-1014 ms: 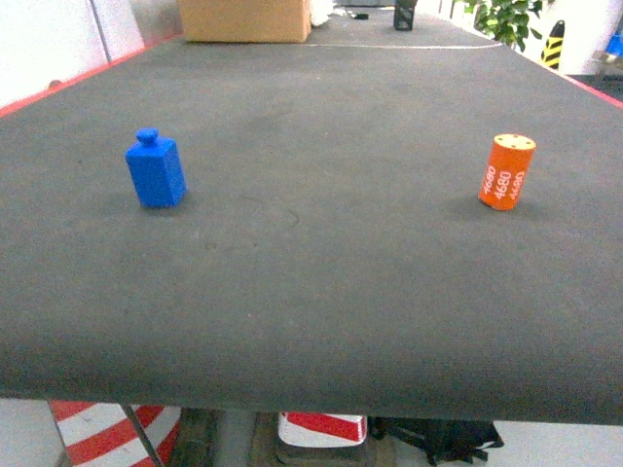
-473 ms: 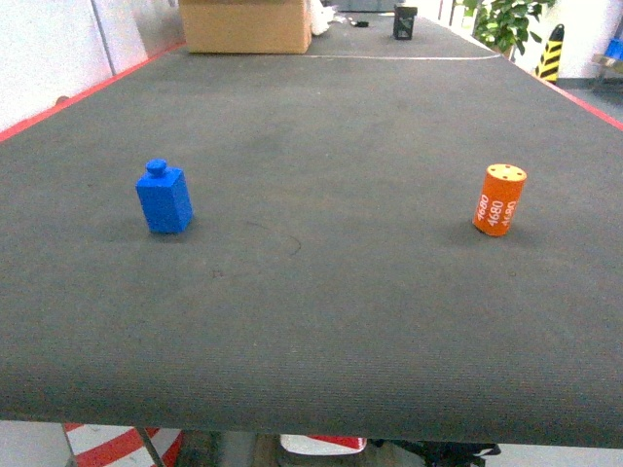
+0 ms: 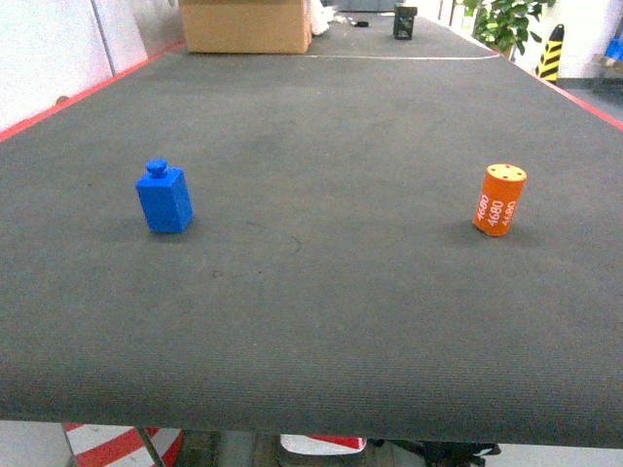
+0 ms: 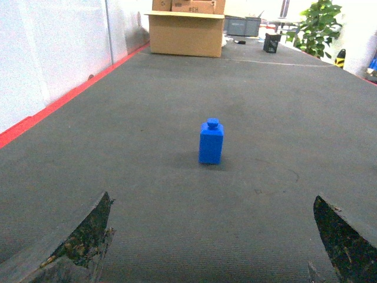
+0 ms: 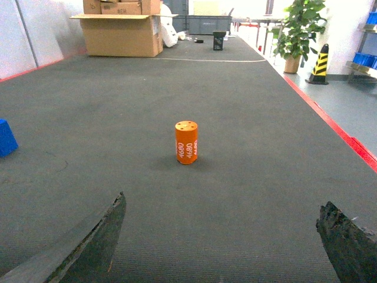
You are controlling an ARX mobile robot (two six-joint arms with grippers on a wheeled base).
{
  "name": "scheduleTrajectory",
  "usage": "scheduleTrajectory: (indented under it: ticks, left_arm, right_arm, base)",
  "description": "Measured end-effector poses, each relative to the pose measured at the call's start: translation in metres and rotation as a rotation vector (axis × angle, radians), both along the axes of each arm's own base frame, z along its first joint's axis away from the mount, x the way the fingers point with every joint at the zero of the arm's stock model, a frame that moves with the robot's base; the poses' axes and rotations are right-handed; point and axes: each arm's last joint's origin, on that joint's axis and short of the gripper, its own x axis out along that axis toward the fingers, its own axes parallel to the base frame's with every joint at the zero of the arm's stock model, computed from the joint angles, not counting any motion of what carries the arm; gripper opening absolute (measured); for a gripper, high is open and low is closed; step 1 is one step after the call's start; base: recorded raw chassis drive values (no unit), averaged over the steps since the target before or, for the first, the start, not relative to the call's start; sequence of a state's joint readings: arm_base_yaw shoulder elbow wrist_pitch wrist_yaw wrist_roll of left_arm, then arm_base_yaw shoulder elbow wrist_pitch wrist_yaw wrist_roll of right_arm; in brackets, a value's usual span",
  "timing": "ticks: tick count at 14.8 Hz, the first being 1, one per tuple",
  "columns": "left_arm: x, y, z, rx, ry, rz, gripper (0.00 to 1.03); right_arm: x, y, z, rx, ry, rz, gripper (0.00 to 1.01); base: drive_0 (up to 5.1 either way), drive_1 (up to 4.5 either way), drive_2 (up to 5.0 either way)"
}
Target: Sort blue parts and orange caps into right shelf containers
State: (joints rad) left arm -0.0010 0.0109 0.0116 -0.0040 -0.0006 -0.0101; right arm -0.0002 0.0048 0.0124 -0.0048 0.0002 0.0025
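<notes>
My left gripper (image 4: 212, 247) shows only as two worn dark fingertips at the bottom corners of its wrist view, spread wide with nothing between them; my right gripper (image 5: 227, 247) looks the same, fingers far apart and holding nothing. Neither one reaches into the head view.

The blue part (image 3: 164, 197) stands upright on the dark grey table (image 3: 321, 321), at about 9 o'clock from the middle of the head view. It is a bright blue rectangular block, taller than wide, with a small round knob on top and softly rounded edges. From my left wrist camera it (image 4: 211, 141) sits dead ahead at 12 o'clock, well apart from the fingertips.

The orange cap (image 3: 499, 199) stands at about 3 o'clock in the head view, well apart from the blue part. It is a short orange cylinder, standing upright, with white "4680" printed repeatedly down its side and a few small holes in its flat top. My right wrist camera has it (image 5: 186, 142) straight ahead at 12 o'clock, with a sliver of the blue part (image 5: 6, 138) at the 9 o'clock edge.

A cardboard box (image 3: 245, 25) rests at the far end of the table, toward 11 o'clock, and a potted plant (image 5: 300, 32) stands beyond the table at 1 o'clock.
</notes>
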Motion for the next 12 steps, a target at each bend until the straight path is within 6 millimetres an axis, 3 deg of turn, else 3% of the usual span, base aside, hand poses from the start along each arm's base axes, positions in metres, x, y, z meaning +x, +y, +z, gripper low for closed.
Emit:
scheduleTrajectory:
  ticks: [12]
  left_arm:
    - [0.0000,0.0000,0.0000,0.000,0.000,0.000,0.98]
  right_arm:
    - [0.0000,0.0000,0.0000,0.000,0.000,0.000,0.98]
  base:
    - [0.0,0.00,0.0]
